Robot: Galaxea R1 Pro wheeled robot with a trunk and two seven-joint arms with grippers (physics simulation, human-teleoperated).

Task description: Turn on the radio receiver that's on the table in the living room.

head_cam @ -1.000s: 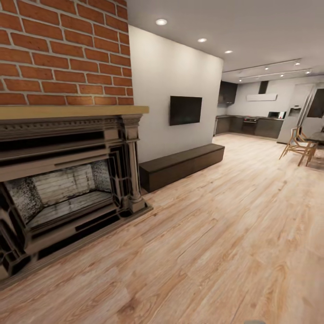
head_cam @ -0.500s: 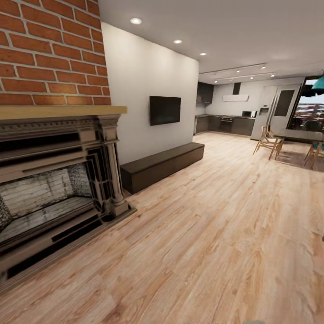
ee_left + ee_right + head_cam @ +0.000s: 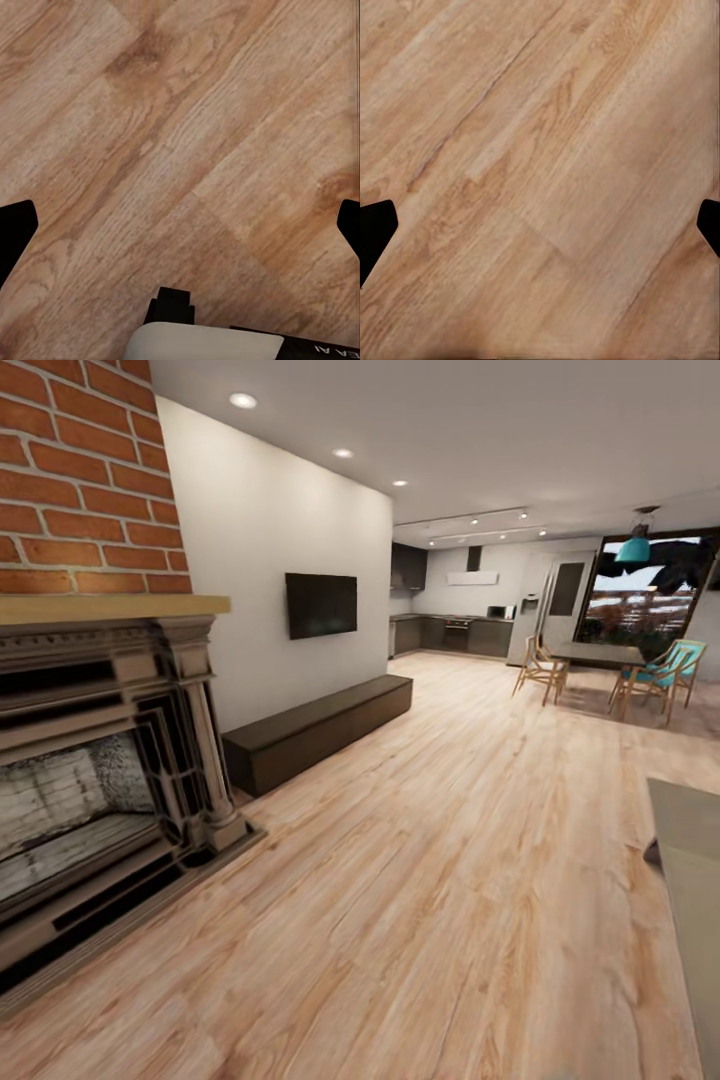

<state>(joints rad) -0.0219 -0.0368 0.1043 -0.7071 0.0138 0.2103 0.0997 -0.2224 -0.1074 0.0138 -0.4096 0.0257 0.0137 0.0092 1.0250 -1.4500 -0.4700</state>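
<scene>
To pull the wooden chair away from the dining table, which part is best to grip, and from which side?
Probably the top of the backrest of the wooden chair, from the side away from the dining table: the back stands free there, while the table blocks the seat. Finer detail is too small to tell.

Open-plan home, brick fireplace [image 3: 100,760], wall television [image 3: 321,604], kitchen [image 3: 450,632] beyond

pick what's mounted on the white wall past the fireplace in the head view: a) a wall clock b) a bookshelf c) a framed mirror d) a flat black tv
d: a flat black tv hangs on the white wall, above the long dark low bench and beyond the brick fireplace.
</scene>
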